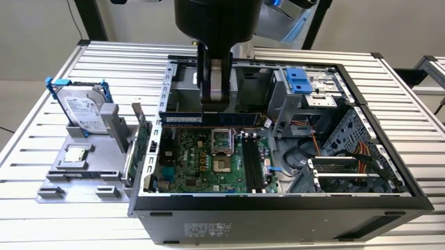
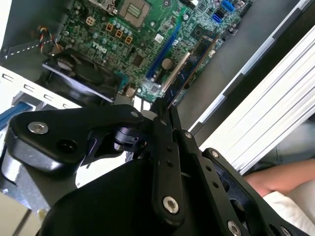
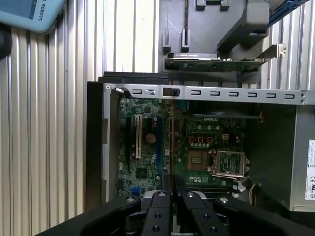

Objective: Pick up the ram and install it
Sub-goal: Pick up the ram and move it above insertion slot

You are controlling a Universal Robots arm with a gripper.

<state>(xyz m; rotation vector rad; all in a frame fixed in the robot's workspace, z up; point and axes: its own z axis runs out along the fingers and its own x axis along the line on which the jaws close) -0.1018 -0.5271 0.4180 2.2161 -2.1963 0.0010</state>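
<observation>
Gripper (image 1: 214, 105) clamped on the ram (image 1: 240, 119), upper middle of the exterior view. The stick's long axis runs left-right, crosswise to the black memory slots (image 1: 254, 161) just below.

A ribbed aluminium table (image 1: 28, 156) spreads across the lower frame in the exterior view; along the top, a plain beige wall (image 1: 35, 21) and black frame posts (image 1: 90, 18)

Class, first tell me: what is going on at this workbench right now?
The robot arm's gripper is shut on the ram, a blue stick held level above the motherboard inside the open computer case. The black memory slots sit empty, so the ram is lifted but not yet installed.
</observation>
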